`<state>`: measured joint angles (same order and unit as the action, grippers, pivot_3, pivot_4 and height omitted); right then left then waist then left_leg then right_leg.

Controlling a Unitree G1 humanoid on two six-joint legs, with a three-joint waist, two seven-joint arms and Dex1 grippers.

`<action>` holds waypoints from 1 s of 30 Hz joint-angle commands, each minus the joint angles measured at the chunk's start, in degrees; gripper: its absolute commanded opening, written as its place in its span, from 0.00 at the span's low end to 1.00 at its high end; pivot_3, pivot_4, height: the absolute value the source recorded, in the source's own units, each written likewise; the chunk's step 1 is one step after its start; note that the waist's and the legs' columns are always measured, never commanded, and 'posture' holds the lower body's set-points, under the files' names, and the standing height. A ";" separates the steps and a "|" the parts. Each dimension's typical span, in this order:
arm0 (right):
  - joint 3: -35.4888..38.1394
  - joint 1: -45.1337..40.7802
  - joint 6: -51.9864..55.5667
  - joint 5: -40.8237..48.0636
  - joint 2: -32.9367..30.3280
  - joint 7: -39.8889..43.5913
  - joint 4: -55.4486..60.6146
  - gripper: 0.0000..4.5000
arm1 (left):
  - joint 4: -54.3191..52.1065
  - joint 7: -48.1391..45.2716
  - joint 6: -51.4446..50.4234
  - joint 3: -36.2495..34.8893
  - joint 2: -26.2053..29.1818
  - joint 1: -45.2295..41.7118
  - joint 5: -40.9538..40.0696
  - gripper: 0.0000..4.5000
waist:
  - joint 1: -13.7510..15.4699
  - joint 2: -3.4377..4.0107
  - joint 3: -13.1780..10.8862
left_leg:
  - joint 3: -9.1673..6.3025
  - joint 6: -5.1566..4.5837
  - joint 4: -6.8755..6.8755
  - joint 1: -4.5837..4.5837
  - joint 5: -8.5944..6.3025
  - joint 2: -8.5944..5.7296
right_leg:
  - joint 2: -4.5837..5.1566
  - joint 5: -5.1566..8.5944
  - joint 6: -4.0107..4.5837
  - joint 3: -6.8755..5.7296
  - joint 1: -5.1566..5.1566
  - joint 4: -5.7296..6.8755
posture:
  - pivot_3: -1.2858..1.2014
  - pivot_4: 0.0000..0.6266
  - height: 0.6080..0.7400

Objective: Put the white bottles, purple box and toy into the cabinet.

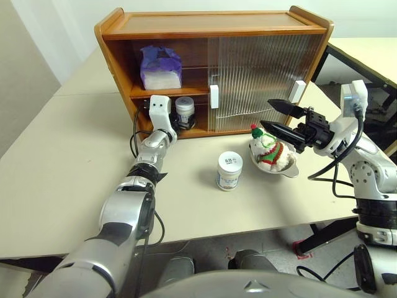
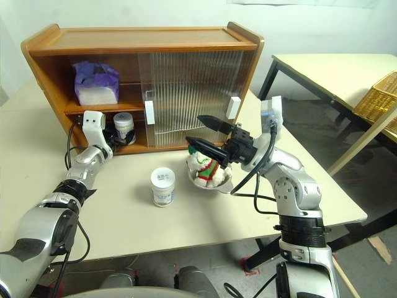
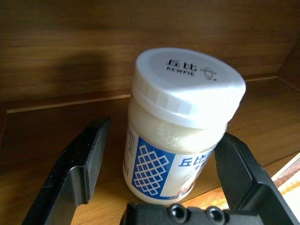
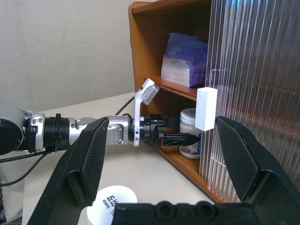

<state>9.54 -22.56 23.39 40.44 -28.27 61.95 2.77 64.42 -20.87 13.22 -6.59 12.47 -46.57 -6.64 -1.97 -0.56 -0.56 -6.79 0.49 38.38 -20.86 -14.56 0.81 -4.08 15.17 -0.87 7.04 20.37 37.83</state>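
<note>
The cabinet [image 1: 211,25] stands at the back of the table, its left side open. On its upper shelf lies the purple box [image 1: 160,67]. One white bottle [image 3: 178,126] stands on the lower shelf, between the spread fingers of my left gripper [image 1: 176,120], open, with a gap showing at one finger. A second white bottle [image 1: 229,171] stands upright on the table in front of the cabinet. The toy [image 1: 268,148] sits in a silver bowl [image 1: 290,170] to its right. My right gripper [image 1: 268,113] hovers just above the toy, open and empty.
Ribbed sliding doors [image 1: 260,74] with white handles [image 1: 214,96] cover the cabinet's right half. A second table [image 2: 335,65] with a wicker basket [image 2: 378,93] stands off to the right. The table's front edge [image 1: 248,226] runs close below the bottle.
</note>
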 commanded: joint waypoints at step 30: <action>-1.15 -1.24 1.08 0.33 -0.57 1.16 -0.36 1.00 | -25.02 4.60 -9.14 -4.26 0.44 16.80 -4.21 0.01 | 0.49 0.00 0.00 | -0.02 0.00 -0.01 0.01 0.01 -0.07 | 0.07 -0.03 0.25 0.04 0.00 0.00 | 0.50 0.00 1.00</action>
<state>8.32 -23.35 23.99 40.51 -28.24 62.97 2.23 37.13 -16.74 3.36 -10.41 13.00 -28.76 -11.23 -1.47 -0.56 -0.56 -6.81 0.49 38.37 -20.85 -14.55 0.74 -4.01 15.14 -0.62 7.09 20.37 37.83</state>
